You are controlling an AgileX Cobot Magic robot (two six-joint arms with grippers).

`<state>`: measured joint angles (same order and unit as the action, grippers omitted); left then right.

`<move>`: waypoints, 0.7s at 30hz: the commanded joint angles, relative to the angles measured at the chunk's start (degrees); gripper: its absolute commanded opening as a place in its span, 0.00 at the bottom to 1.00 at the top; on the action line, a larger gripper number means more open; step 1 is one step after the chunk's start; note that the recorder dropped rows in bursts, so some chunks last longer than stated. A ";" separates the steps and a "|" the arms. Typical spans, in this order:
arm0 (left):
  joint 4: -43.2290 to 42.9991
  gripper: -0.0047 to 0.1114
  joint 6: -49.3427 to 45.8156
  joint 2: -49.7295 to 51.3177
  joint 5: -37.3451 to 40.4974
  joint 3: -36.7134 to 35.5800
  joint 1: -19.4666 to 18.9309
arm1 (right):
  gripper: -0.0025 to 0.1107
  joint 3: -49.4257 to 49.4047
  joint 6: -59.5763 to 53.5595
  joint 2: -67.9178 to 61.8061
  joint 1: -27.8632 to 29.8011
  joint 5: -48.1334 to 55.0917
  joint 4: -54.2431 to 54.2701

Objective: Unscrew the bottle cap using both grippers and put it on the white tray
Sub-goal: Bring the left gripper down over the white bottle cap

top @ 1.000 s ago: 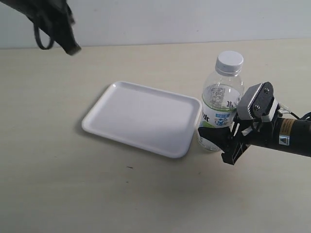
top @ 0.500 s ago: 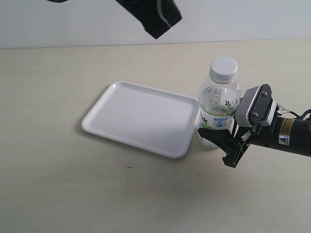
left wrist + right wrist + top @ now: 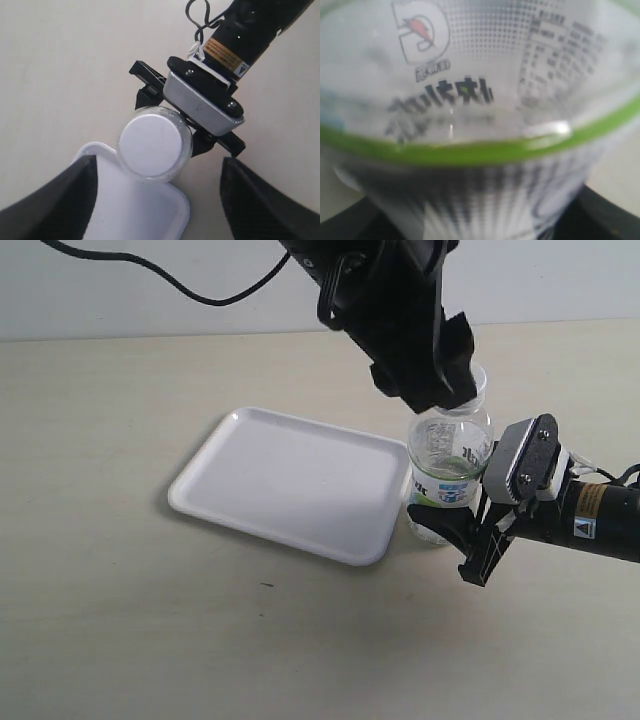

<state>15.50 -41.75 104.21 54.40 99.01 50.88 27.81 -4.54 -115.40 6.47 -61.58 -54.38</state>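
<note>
The clear bottle with a white, blue and green label stands upright just right of the white tray. My right gripper, black with a grey-white block, is shut on the bottle's lower body; the label fills the right wrist view. My all-black left gripper hangs over the bottle top and hides the bottle cap in the exterior view. In the left wrist view the round white bottle cap sits on the bottle, with the left gripper open wide and its fingers well clear of the cap.
The beige table spreads all round the tray. A black cable trails from the left arm across the back wall. The right arm lies low over the table at the right edge.
The left arm has swept from the top left corner across to above the bottle, now covering the cap. The bottle shifted slightly left in the right gripper's hold.
</note>
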 commanded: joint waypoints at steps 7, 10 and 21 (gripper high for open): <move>-8.47 0.62 2.40 2.62 -1.61 0.26 2.54 | 0.02 0.09 -1.62 -0.40 0.18 3.20 0.36; -8.47 0.62 3.21 3.35 -2.58 0.26 2.54 | 0.02 0.09 -1.62 -0.40 0.18 3.20 0.36; -6.50 0.62 3.42 3.81 -6.75 0.26 2.54 | 0.02 0.09 -1.79 -0.40 0.18 3.18 0.36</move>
<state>7.46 -38.75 108.10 48.77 99.01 53.25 27.81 -5.11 -115.40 6.47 -61.68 -54.38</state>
